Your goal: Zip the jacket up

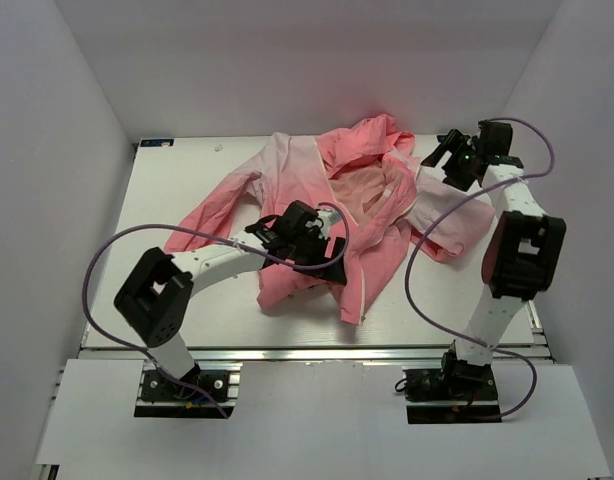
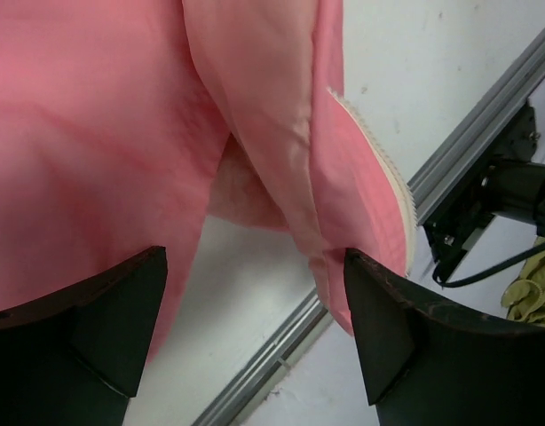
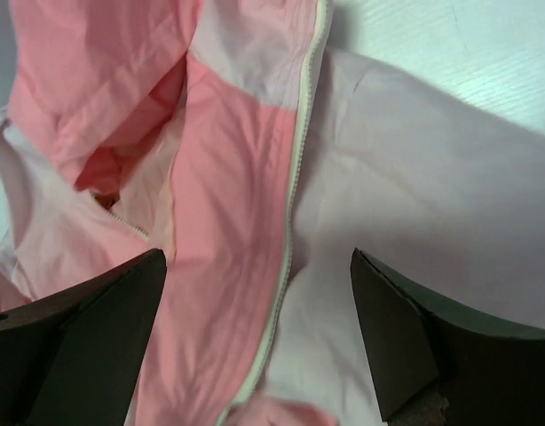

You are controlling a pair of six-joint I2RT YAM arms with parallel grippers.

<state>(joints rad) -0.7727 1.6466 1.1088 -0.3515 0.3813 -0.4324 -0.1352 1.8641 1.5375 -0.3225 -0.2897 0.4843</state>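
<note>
The jacket [image 1: 287, 190] lies crumpled and unzipped in the middle of the table, coral pink shading to pale pink, with its hood at the back. Its white zipper [image 1: 372, 270] runs down the open front edge. My left gripper [image 1: 332, 262] hovers over the jacket's lower hem with its jaws open. In the left wrist view the pink hem [image 2: 95, 133] and the zipper's teeth [image 2: 392, 173] hang just beyond the gripper [image 2: 255, 257], and the right finger [image 2: 397, 328] brushes the fabric. My right gripper [image 1: 434, 155] is open above the pale sleeve, with the zipper [image 3: 295, 195] beyond its fingers [image 3: 257, 257].
An aluminium rail [image 1: 307, 352] borders the table's near edge and also shows in the left wrist view [image 2: 281, 355]. White walls enclose the table on three sides. Purple cables [image 1: 417, 270] loop from both arms. The right arm's base [image 2: 503, 191] stands close by, with a yellowish cloth [image 2: 534, 284] beside it.
</note>
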